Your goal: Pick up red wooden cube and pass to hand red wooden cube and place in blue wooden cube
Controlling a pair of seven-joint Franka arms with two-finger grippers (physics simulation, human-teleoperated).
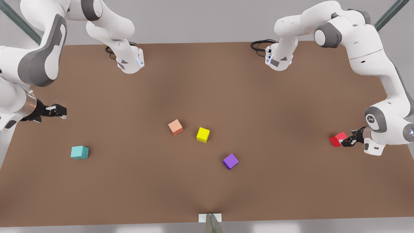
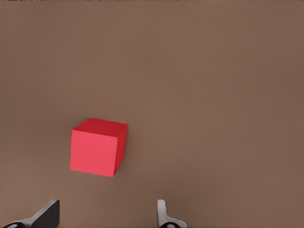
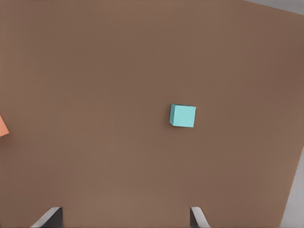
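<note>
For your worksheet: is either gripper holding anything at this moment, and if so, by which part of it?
Nothing is held. The left gripper is open beside the red wooden cube, which sits on the table. The right gripper waits open above the table.

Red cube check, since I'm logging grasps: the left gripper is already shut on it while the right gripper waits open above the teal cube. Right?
Not quite. The left wrist view shows the left gripper open, with the red cube ahead of its fingertips, ungrasped. The right gripper does wait open above the teal cube.

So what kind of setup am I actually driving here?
It looks like a simulated tabletop test bench, not a real room: a bare brown table, two white arms mounted at its far edge, and small coloured cubes scattered on it, such as the red cube and the teal cube.
</note>
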